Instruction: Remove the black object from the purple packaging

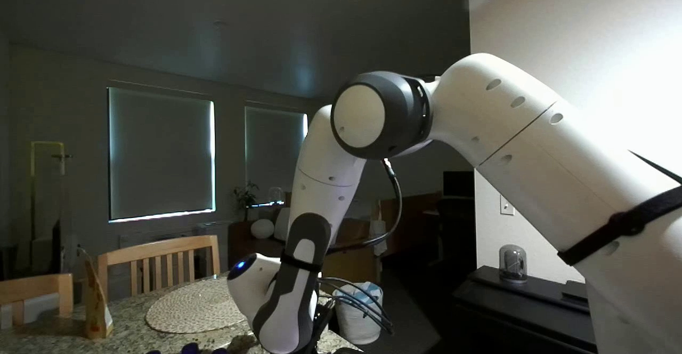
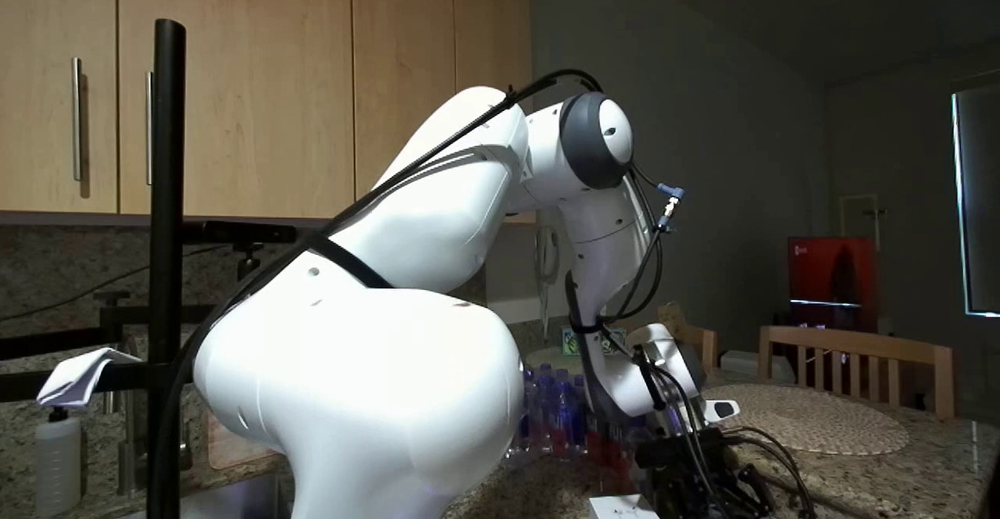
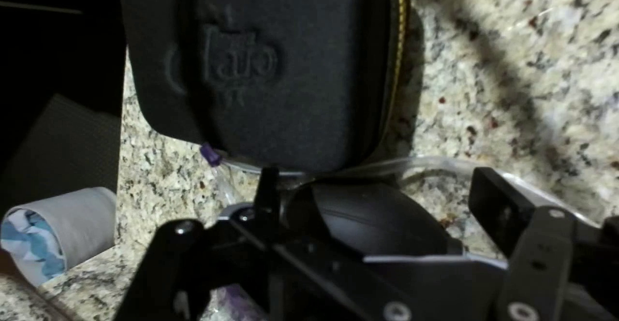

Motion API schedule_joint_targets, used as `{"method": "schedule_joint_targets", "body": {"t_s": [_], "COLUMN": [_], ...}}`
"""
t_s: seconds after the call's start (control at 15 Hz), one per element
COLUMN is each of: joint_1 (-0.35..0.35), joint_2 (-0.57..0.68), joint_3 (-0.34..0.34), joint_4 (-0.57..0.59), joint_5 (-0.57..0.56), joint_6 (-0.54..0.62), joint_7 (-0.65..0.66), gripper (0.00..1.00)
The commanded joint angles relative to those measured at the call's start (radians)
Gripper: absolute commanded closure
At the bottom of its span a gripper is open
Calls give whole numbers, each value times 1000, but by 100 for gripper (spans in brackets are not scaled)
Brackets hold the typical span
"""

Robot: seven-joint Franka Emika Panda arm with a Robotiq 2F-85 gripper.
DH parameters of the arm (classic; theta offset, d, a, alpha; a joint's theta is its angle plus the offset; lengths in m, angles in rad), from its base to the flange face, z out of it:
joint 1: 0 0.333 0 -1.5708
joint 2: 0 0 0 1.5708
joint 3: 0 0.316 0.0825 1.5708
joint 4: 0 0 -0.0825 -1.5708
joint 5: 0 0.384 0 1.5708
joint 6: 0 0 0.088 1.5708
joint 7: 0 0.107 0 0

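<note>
The room is dim: in an exterior view two windows [image 1: 161,154] have their blinds drawn, daylight edging round them, while a pale wall [image 1: 581,39] is brightly lit. Slatted wooden chairs [image 1: 160,249] stand by the speckled worktop [image 1: 58,338], and dark floor [image 1: 402,306] lies beyond. In an exterior view, light wood cupboards [image 2: 234,89] hang above a mottled backsplash [image 2: 62,269]; across the room a screen [image 2: 832,269] glows red.

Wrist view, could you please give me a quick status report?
Gripper open. Black object seen between jaws, ungripped. Black case close beside it, possibly in the way.
</note>
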Motion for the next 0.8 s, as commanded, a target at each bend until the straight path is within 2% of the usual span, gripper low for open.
{"method": "schedule_joint_targets", "body": {"t_s": [0.0,0.27,0.73], "joint_1": [47,72,158], "joint_2": [43,90,136], "joint_3": [-51,-69,-165], "joint_4": [38,74,85], "joint_5": [-34,-27,-71], "joint_6": [12,44,167], "joint_7": [114,198,435], "gripper": [0,0,0]}}
